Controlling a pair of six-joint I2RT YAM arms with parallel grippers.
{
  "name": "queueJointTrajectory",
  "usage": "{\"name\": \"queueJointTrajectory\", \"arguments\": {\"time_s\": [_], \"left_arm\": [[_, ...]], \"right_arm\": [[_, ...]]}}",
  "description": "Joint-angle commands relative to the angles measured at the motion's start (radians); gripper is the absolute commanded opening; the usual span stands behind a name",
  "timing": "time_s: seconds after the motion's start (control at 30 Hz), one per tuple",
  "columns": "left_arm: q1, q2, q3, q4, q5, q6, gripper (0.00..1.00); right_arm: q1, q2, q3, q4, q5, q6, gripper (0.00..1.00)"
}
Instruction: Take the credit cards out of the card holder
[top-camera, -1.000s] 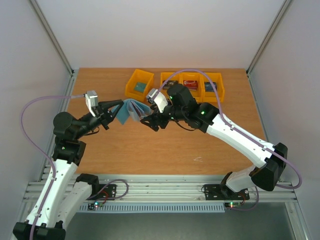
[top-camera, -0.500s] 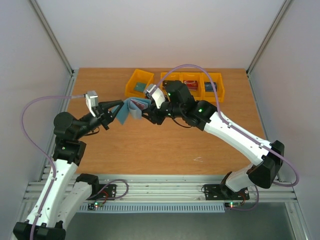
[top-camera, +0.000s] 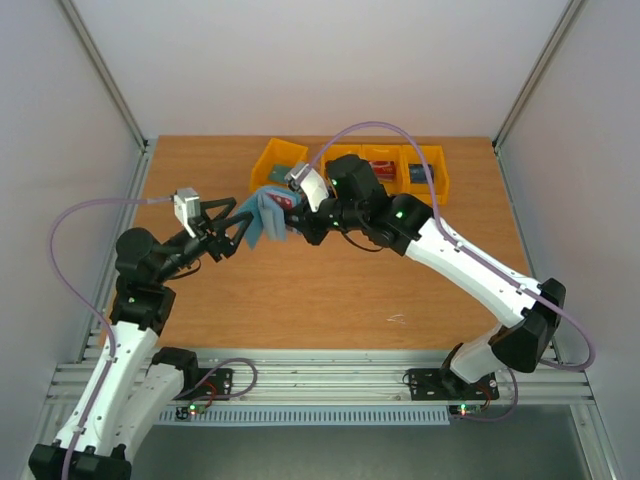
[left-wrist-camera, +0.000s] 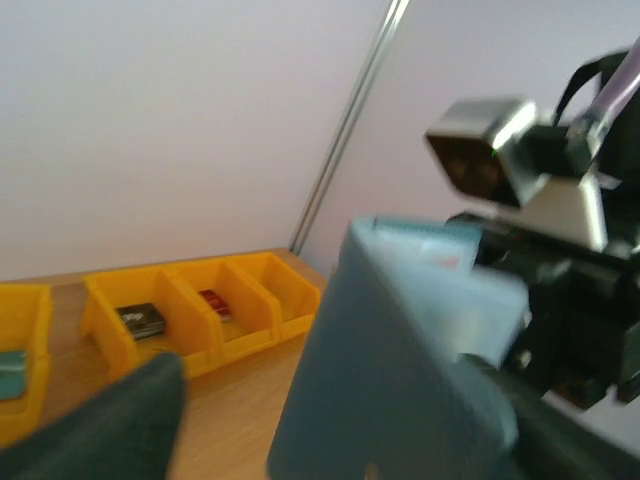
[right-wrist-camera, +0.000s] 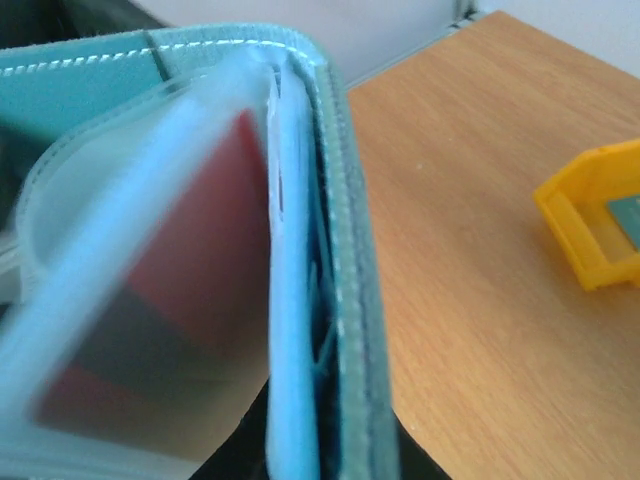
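Saw right gripper (top-camera: 295, 214) closed in on lifted card holder (top-camera: 262, 220), baring red card (right-wrist-camera: 190, 270); cannot tell its grip. Found left gripper (top-camera: 238, 222) spread alongside. Expect pull next.

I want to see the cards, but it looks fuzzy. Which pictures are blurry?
Top view: sharp and evenly lit, the card holder easy to see. Left wrist view: the card holder up close is smeared, the yellow bins behind a little soft. Right wrist view: the red card behind its clear pocket is blurred; the table looks sharper.
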Motion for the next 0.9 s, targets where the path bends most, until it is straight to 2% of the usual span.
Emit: {"name": "queueJointTrajectory", "arguments": {"time_s": [0.0,0.07,0.17,0.23,0.3,0.43,0.73,0.87], "left_arm": [[0.005,-0.017,-0.042,-0.043,-0.06,0.139,0.99],[0.005,-0.02,-0.055,-0.061,-0.071,0.164,0.99],[0.005,-0.022,-0.065,-0.087,-0.099,0.176,0.99],[0.004,-0.016,-0.066,-0.099,-0.101,0.18,0.99],[0.004,-0.01,-0.067,-0.106,-0.085,0.183,0.99],[0.005,-0.006,-0.075,-0.132,-0.093,0.184,1.0],[0.014,-0.012,-0.098,-0.2,-0.233,0.176,0.99],[0.04,-0.033,-0.113,-0.193,-0.245,0.196,0.99]], "right_arm": [[0.006,0.049,0.145,-0.112,0.219,0.115,0.01],[0.019,0.1,0.221,-0.216,0.4,0.159,0.01],[0.085,0.169,0.334,-0.326,0.601,0.134,0.01],[0.137,0.224,0.421,-0.394,0.712,0.099,0.01],[0.171,0.295,0.52,-0.464,0.745,0.083,0.01],[0.199,0.37,0.615,-0.508,0.68,0.087,0.01],[0.207,0.332,0.573,-0.41,0.42,0.001,0.01],[0.137,0.274,0.527,-0.412,0.188,-0.037,0.02]]}}
